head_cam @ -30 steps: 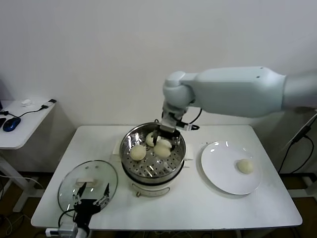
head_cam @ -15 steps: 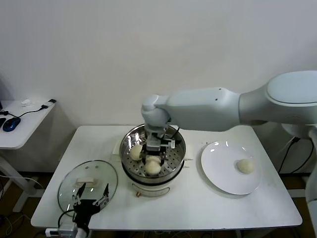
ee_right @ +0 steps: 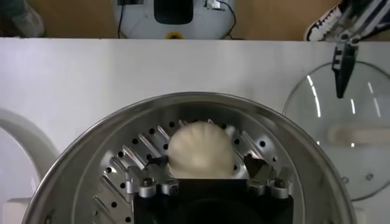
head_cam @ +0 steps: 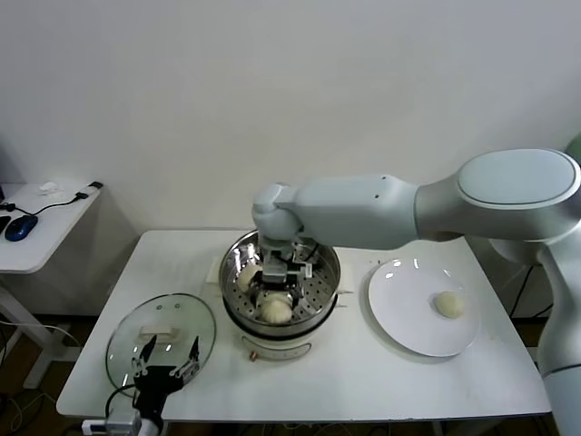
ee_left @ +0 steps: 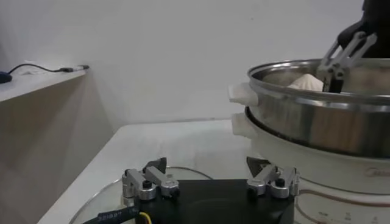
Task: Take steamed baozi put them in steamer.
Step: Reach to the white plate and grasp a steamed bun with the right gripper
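From the head view we saw the right end effector (head_cam: 275,289) reaching down inside the steamer (head_cam: 320,300), which stood on the white surface (head_cam: 381,381) between a glass lid (head_cam: 123,350) on the robot's left and a white plate (head_cam: 399,313) on its right. A steamed baozi (head_cam: 275,310) lay on the perforated tray just below that end effector, another bun (head_cam: 246,275) sat beside it toward the left wall of the pot, and one more baozi (head_cam: 448,304) rested on the plate, well apart from the steamer. The left end effector (head_cam: 166,354) hung low over the near edge of the glass lid, its fingers spread and holding nothing. In the left wrist view we saw those left fingers (ee_left: 149,182) wide apart above the lid, with the steel pot (ee_left: 304,115) rising close by and the pale top of a bun (ee_left: 308,82) showing over its rim. In the right wrist view we found the right fingers (ee_right: 146,182) standing open on either side of a pleated bun (ee_right: 200,149) that sat on the perforated tray; whether the tips touched the dough we could not tell. The glass lid (ee_right: 365,152) lay beyond the pot's rim there.
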